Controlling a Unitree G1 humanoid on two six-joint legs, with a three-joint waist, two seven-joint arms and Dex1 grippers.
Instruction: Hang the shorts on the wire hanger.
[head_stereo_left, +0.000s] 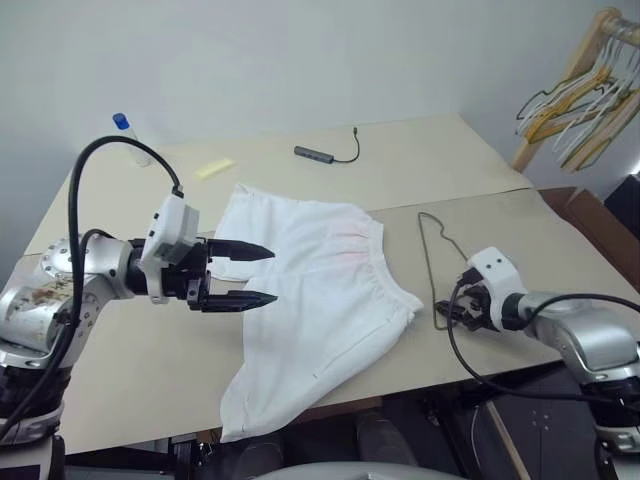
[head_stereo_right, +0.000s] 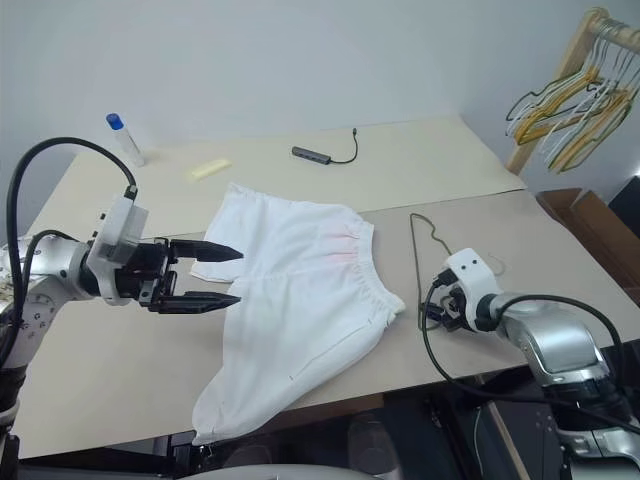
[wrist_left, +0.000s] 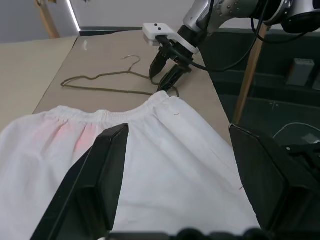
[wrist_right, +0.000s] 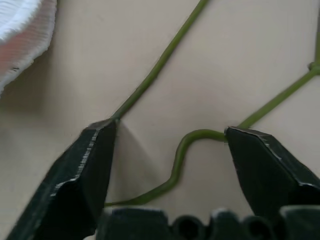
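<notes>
The white shorts (head_stereo_left: 320, 290) lie spread on the tan table (head_stereo_left: 140, 380), waistband toward the right, one leg hanging over the front edge. My left gripper (head_stereo_left: 258, 275) hovers open over the shorts' left side, pointing right, nothing between its fingers. The thin dark wire hanger (head_stereo_left: 427, 250) lies flat on the table just right of the waistband. My right gripper (wrist_right: 170, 131) is open and low over the hanger's near end, its fingertips (wrist_right: 105, 130) straddling a bend of the wire (wrist_right: 155, 70) without closing on it. The left wrist view shows the hanger (wrist_left: 100, 90) beyond the shorts (wrist_left: 165, 165).
A blue-capped bottle (head_stereo_left: 130, 135), a yellow strip (head_stereo_left: 214, 168) and a dark adapter with cable (head_stereo_left: 322, 153) lie at the table's back. A wooden rack with bunched hangers (head_stereo_left: 585, 90) stands at the far right, above a cardboard box (head_stereo_left: 590, 215).
</notes>
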